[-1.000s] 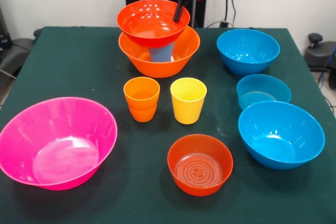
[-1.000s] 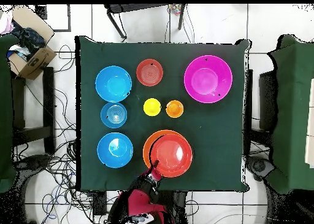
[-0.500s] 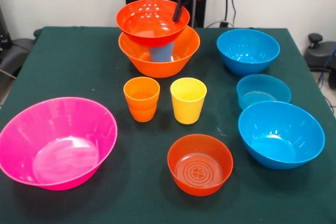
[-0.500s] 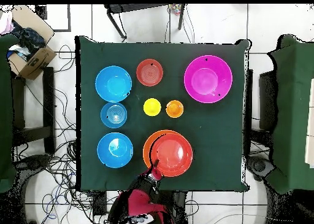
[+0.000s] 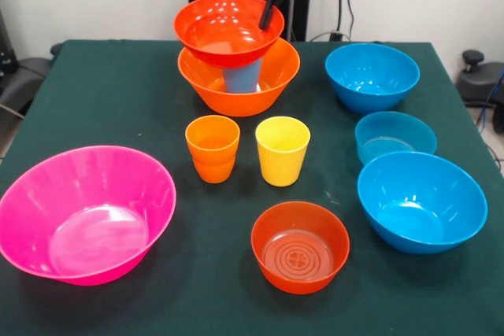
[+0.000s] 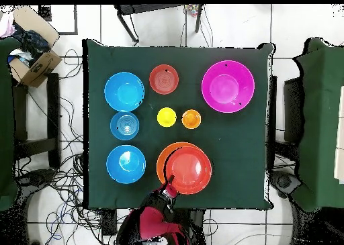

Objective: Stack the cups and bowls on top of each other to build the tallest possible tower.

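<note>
1. The tower [image 5: 236, 60] stands at the far middle of the tabletop [image 5: 110, 92]: a big orange bowl [image 5: 272, 76] as base, a blue cup [image 5: 241, 78] upright inside it, and a red-orange bowl [image 5: 224, 29] on top of the cup.
2. The tool [image 5: 268, 15] reaches down from above with its dark fingers [image 5: 270, 7] closed on the right rim of that top bowl.
3. Just nearer than the tower, an orange cup [image 5: 213, 147] and a yellow cup [image 5: 282, 149] stand upright side by side, apart.
4. Nearer still sits a second red-orange bowl [image 5: 300, 246].
5. A big pink bowl [image 5: 83, 212] lies near left.
6. On the right, from far to near: a blue bowl [image 5: 372, 76], a small shallow blue bowl [image 5: 394, 138], another blue bowl [image 5: 420, 201].
</note>
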